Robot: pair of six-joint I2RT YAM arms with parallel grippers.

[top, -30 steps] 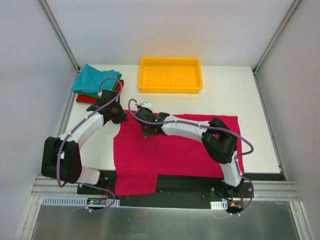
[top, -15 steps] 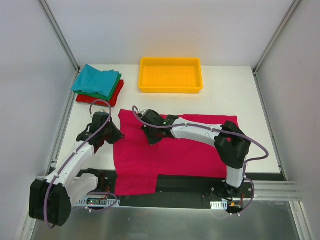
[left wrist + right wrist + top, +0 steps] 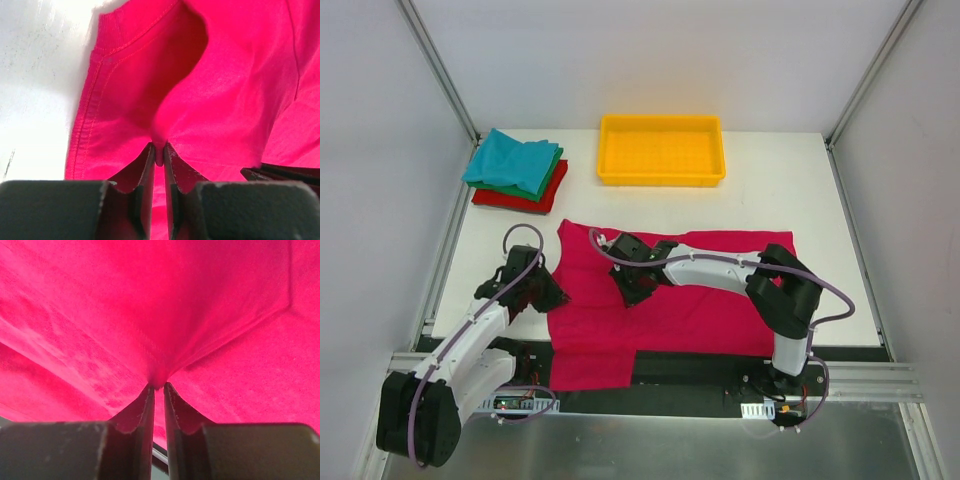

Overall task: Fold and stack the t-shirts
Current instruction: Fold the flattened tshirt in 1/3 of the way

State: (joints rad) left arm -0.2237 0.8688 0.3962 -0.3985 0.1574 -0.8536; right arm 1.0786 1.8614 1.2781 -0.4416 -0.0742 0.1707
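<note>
The magenta t-shirt (image 3: 705, 300) lies spread across the near half of the tabletop (image 3: 770, 190), mostly flat, with shallow wrinkles. Its near left portion hangs over the tabletop's front edge. Its far left corner comes to a point towards the stack, with only a short gap between the two. In the left wrist view the cloth (image 3: 225, 100) shows a ribbed edge band with a double line of stitching, and a fold beside it casts a deep shadow. In the right wrist view the fabric (image 3: 150, 315) fills the whole picture, drawn into creases that run down to the fingertips.

The left tool (image 3: 548, 295) sits at the shirt's left edge. Its fingers are pressed nearly together (image 3: 159, 152) on a small peak of cloth. The right tool (image 3: 632, 288) is over the shirt's left-middle area, likewise clamped (image 3: 159, 386) on a pinch of fabric.

At the far left corner of the tabletop is a stack of folded shirts: the teal t-shirt (image 3: 508, 160) on top, the green t-shirt (image 3: 550, 175) beneath it and the red t-shirt (image 3: 515, 200) at the bottom. A yellow tray (image 3: 662, 181) stands at the far middle.
</note>
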